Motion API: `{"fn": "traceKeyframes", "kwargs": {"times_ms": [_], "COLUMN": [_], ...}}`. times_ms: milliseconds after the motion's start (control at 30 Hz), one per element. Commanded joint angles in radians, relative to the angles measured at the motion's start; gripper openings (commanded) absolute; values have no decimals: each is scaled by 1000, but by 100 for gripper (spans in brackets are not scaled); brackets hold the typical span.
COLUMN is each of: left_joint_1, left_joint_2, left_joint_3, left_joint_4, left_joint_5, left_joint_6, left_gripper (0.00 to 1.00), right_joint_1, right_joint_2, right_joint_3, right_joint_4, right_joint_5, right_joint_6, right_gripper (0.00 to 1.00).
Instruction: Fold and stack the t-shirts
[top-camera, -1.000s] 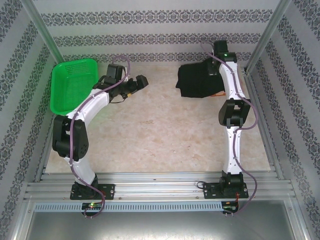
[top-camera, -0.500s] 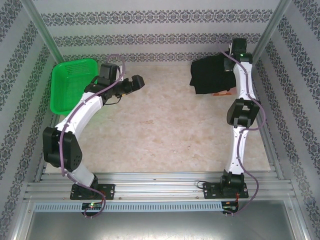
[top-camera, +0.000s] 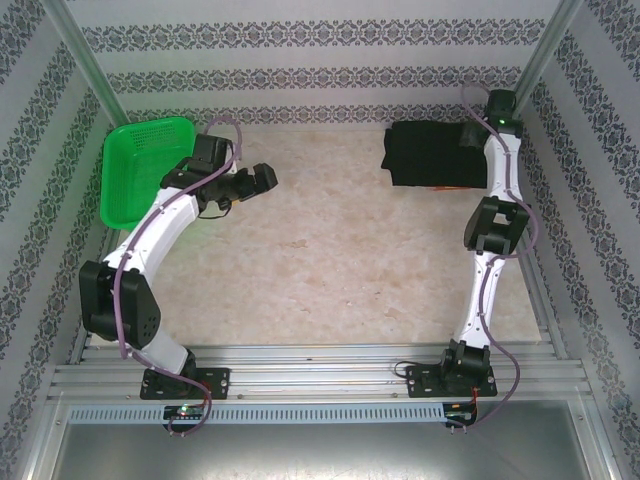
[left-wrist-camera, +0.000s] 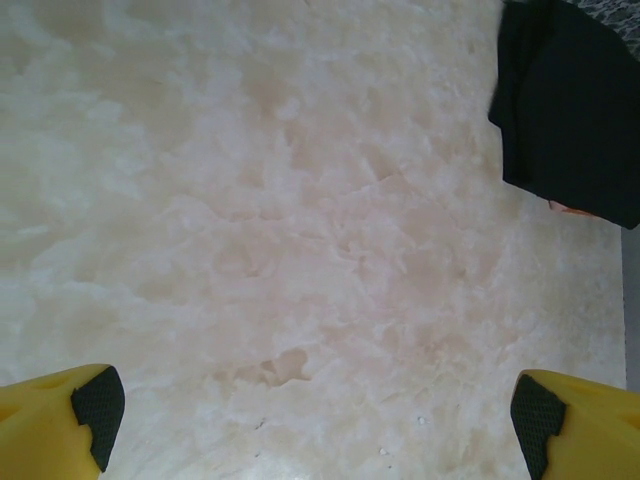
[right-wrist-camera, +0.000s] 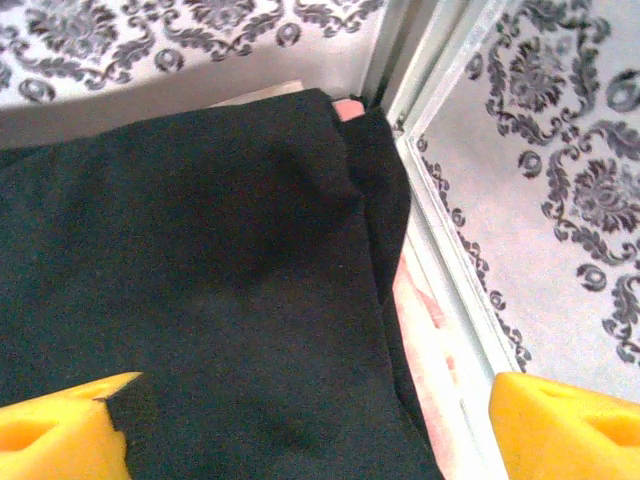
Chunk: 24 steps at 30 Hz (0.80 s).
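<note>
basket: green mesh basket (top-camera: 147, 168) in the far-left corner, against the patterned wall (top-camera: 40, 200); well apart from both tees
left arm: the left arm (top-camera: 160, 225) arcs up from its base past the basket's near-right edge; its upper joints cover part of that rim in the top view
left gripper: left gripper (top-camera: 258, 180) hangs over bare table just right of the basket; jaws released, spread wide; yellow fingers (left-wrist-camera: 55, 420) sit at the bottom corners of the wrist view with nothing between them
table: pale marbled top (top-camera: 330, 270); bare in the middle between the two arms
black tee: black t-shirt (top-camera: 430, 155) folded to a rough rectangle, lying flat in the far-right corner; its left edge also cuts into the left wrist view (left-wrist-camera: 570, 110)
pink tee: pink t-shirt (right-wrist-camera: 415, 300) lies under the black one; thin strips peek out at the near edge (top-camera: 450, 189) and along the right side; print hidden
right gripper: right gripper (right-wrist-camera: 315, 425) over the black tee's right part, by the corner post (top-camera: 545, 60); jaws released, wide apart, no cloth pinched; left pad's dark tip blends into the black cloth, so contact cannot be told
right arm: the right arm (top-camera: 497, 215) stretches along the table's right edge; its forearm covers the stack's right edge in the top view
frame: aluminium rail (right-wrist-camera: 440, 210) just beside the stack
hard to see: fold lines and layer count in the black cloth
</note>
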Motion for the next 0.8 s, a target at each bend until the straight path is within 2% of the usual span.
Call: {"fn": "traceKeyframes", "kwargs": {"times_ms": [0, 100, 167, 300, 467, 667, 700, 767], "left_joint_1": [10, 15, 23, 25, 27, 28, 31, 32], "left_joint_2": [-55, -104, -148, -248, -306, -414, -435, -473], "left_joint_3": [15, -26, -72, -174, -232, -348, -374, -436], "left_joint_4": [-51, -5, 57, 213, 252, 326, 331, 347], "left_joint_5": [-33, -36, -37, -80, -71, -56, -62, -91], "left_joint_6": [39, 36, 26, 15, 23, 34, 40, 39], "left_gripper": [100, 100, 100, 100, 100, 100, 100, 100], "right_joint_1": [-23, -20, -14, 30, 75, 91, 100, 141], "right_joint_2": [-51, -141, -223, -430, -643, -874, -927, -1055], "right_joint_3": [18, -82, -178, -470, -805, -1168, -1237, -1372], "right_joint_4": [-8, -1, 10, 95, 220, 369, 395, 420], "right_joint_5": [-35, -102, -200, -282, -370, -550, -564, -508], "right_joint_6": [116, 163, 200, 233, 304, 422, 428, 387], "right_gripper": [87, 91, 93, 98, 98, 98, 98, 98]}}
